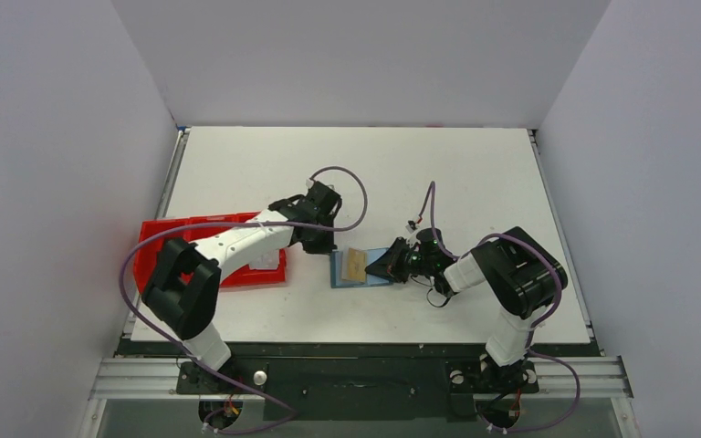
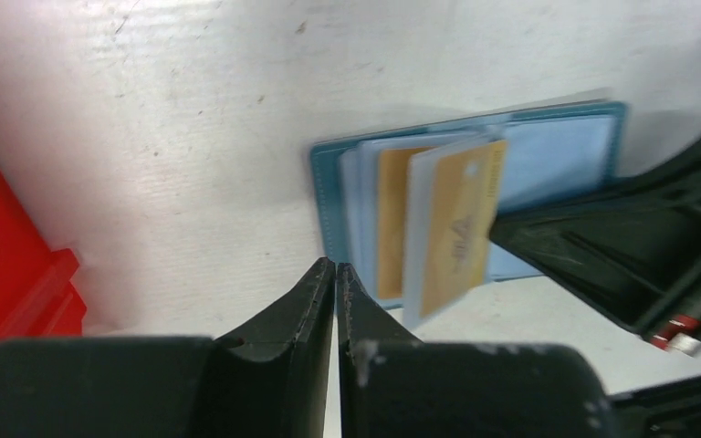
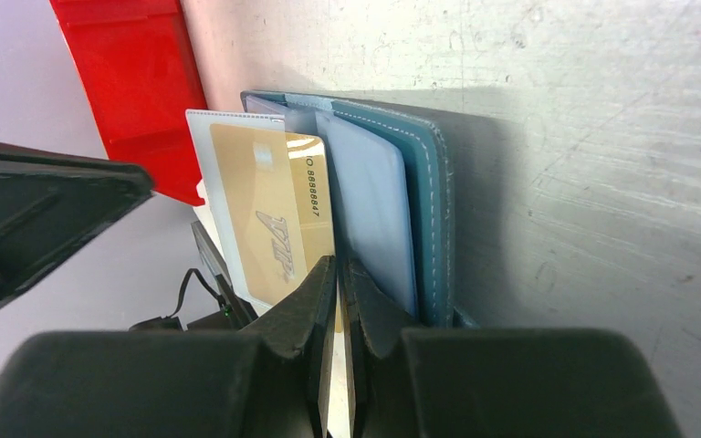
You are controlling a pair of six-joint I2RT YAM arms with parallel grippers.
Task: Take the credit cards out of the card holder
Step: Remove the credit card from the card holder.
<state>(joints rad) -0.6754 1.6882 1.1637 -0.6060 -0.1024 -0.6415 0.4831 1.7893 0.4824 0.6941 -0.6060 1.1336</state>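
**Pinching one sleeve to expose the gold card**

The card holder [image 3: 434,210] lies open on the white table [image 1: 420,164], about midway btw the two arms and near the right end of the red tray [image 1: 160,246]. Its blue cover is flat on the table and the clear pages fan up from it.

The right gripper [image 3: 336,269] reaches in low from the right side. Its jaws are clenched on the lower edge of one clear sleeve [image 3: 199,155], so this page stands up off the others. Prob. this is to expose the gold card [image 3: 269,210] inside and give it a free edge for pulling.

The left gripper [image 2: 333,266] hangs just beside the holder's left edge, jaws pressed together w/ nothing btw them. It seems placed to take the card next.

The gold card sits in its sleeve, not yet out. A second tan face shows in a lower sleeve; cannot tell if it is another card. No dark grey card is in view.

Writing: the gold card has a printed no. "8888847", w/ the letters before it partly hidden. The slanted logo is too stylised to read. No brand shows on the holder or tray.
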